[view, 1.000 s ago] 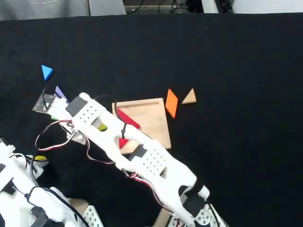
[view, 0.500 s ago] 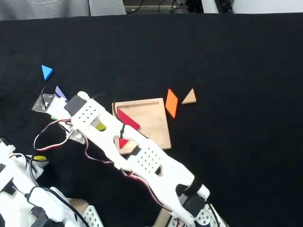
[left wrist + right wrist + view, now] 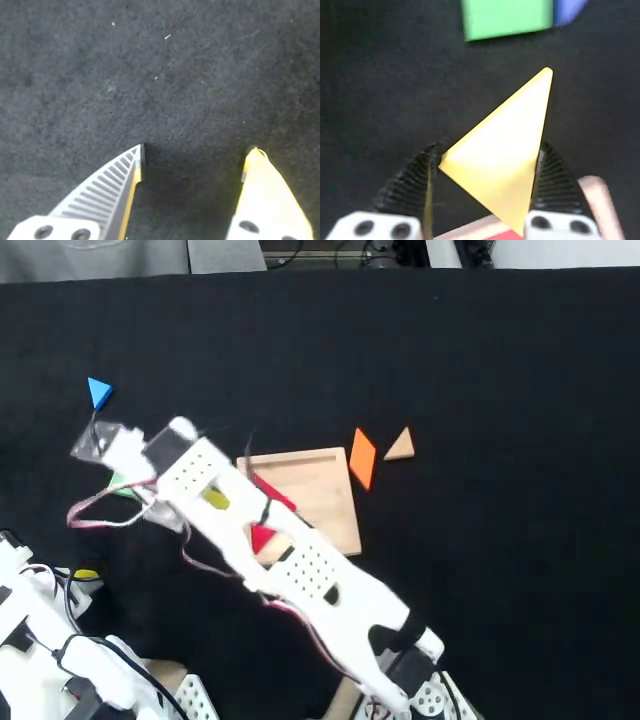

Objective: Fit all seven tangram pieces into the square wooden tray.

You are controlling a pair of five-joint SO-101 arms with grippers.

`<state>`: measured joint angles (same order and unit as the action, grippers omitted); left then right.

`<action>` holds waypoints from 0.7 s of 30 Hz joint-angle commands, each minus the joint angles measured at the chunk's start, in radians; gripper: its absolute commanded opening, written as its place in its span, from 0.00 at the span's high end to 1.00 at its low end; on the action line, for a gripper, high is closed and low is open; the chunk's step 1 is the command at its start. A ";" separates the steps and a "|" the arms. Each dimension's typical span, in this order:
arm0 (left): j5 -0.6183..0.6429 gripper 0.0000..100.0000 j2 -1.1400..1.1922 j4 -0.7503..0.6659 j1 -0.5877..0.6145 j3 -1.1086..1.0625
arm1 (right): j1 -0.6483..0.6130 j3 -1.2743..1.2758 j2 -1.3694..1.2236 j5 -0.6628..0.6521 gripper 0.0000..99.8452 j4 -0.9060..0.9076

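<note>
ARM: Right claw (image 3: 97, 447) has shifted a little toward the far side of the surface (image 3: 500, 360) over the last second, nearer the blue triangle (image 3: 98, 392).

OPERATOR: Report the state of both claws.

ARM: My right claw is closed onto the yellow triangle (image 3: 510, 125), one jaw at a corner and the other along an edge. My left claw (image 3: 197, 155) stands wide apart over bare surface and holds nothing.

OPERATOR: Locate the target.

ARM: The square wooden tray (image 3: 325, 500) lies behind my right claw, back along my own arm toward its base. My forearm crosses over it. A red piece (image 3: 268, 492) sits inside. The triangle's long edge runs diagonally across my jaws. I judge that the coming move needs a retraction toward the tray, then a wrist rotation to square that edge with the rim. My left arm is parked well apart from the tray.
</note>
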<state>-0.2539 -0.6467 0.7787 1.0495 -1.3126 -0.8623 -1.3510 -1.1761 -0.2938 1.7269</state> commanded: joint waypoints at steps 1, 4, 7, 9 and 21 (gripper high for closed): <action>0.002 0.68 -0.014 -0.015 -0.015 0.001 | 0.080 -0.124 0.076 0.002 0.87 0.041; 0.002 0.68 -0.014 -0.015 -0.015 0.001 | 0.132 -0.105 0.162 0.002 0.87 0.043; 0.002 0.68 -0.014 -0.015 -0.015 0.001 | 0.189 -0.013 0.298 0.002 0.87 0.043; 0.002 0.68 -0.014 -0.015 -0.015 0.001 | 0.221 0.087 0.417 0.002 0.87 0.043; -0.002 0.68 -0.014 -0.014 -0.015 -0.001 | 0.302 0.819 1.198 -0.006 0.87 0.038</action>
<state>-0.2539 -0.6467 0.7787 1.0495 -1.3126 -0.5769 -0.6605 -0.1803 -0.2938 1.7300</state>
